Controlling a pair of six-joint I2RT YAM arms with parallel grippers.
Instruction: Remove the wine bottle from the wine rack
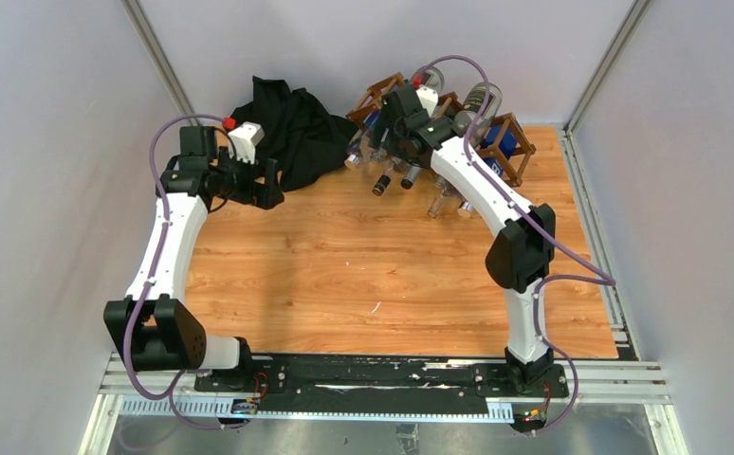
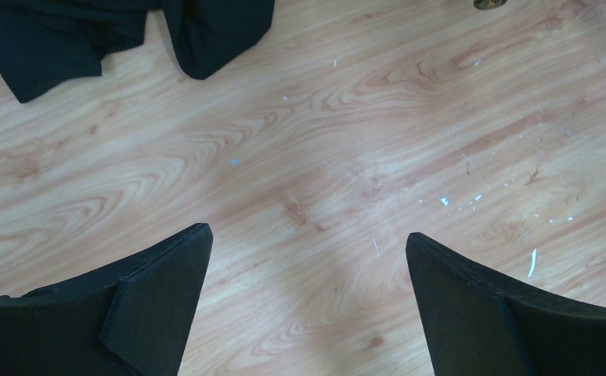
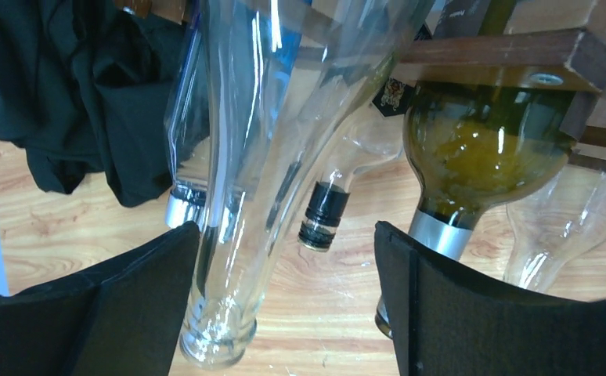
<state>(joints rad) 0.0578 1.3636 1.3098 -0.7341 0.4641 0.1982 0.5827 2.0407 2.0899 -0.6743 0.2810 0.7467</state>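
Clear-glass wine bottle [image 3: 237, 157] lies in wine rack [image 3: 503, 47], neck running 12 to 6 o'clock between jaws of right gripper [image 3: 286, 231], close to 9 o'clock jaw; jaws spread, nothing clamped. Left gripper [image 2: 308, 239] spread, empty, well apart: right arm nearer.

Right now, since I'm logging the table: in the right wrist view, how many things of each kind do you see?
Bottles: 5
Wine rack: 1
Black cloth: 1
Total: 7
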